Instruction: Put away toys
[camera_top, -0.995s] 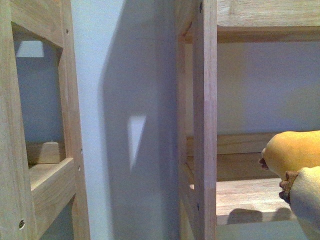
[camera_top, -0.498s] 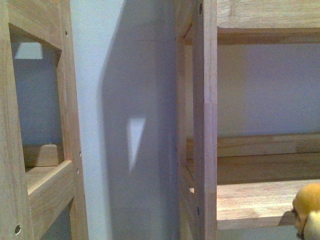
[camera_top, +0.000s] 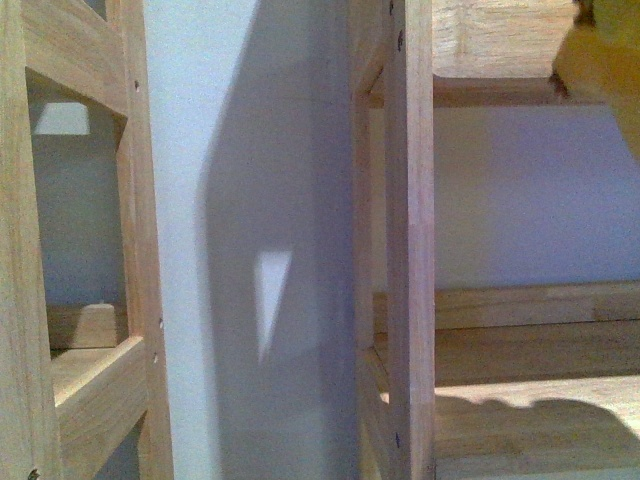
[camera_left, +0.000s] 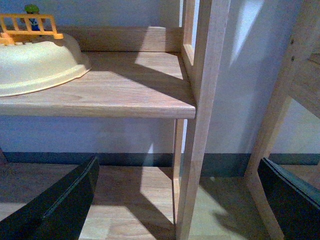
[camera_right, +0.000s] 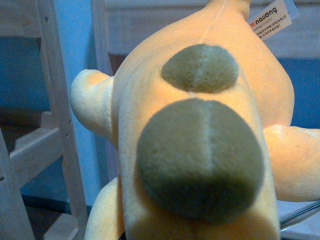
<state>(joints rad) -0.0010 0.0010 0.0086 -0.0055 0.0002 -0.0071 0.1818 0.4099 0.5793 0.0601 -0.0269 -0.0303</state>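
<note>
Two wooden shelf units stand against a pale wall (camera_top: 200, 150) in the front view. The left-hand unit (camera_top: 95, 390) sits at the frame's edge. The right-hand unit (camera_top: 410, 250) shows an upright post running the full height. The plush animal (camera_top: 605, 60) appears as a blurred orange-yellow mass in the upper right corner. It is level with the upper shelf (camera_top: 490, 40) of the right-hand unit and high above the lower shelf (camera_top: 520, 445), on which a soft shadow falls. Whether it touches the upper shelf cannot be told.

Right wrist view: the plush animal fills nearly the whole frame, close to my wrist camera. Two round grey-brown patches, a smaller patch (camera_right: 200, 67) and a larger patch (camera_right: 200, 160), sit on its orange-yellow surface. One rounded limb (camera_right: 90, 100) projects on one side and a second limb (camera_right: 295, 160) on the other. A white label (camera_right: 270, 20) with red print hangs at its far end. My right gripper shows in no view, so I cannot tell how wide its fingers stand or whether they grip the toy.

Left wrist view: my left gripper (camera_left: 177, 161) is spread wide and holds nothing. Its two dark fingers (camera_left: 60, 210) lie at opposite edges of the frame. Ahead, a shelf board (camera_left: 125, 95) carries a cream bowl-shaped object (camera_left: 35, 65) topped by an orange toy fence (camera_left: 30, 25).
</note>
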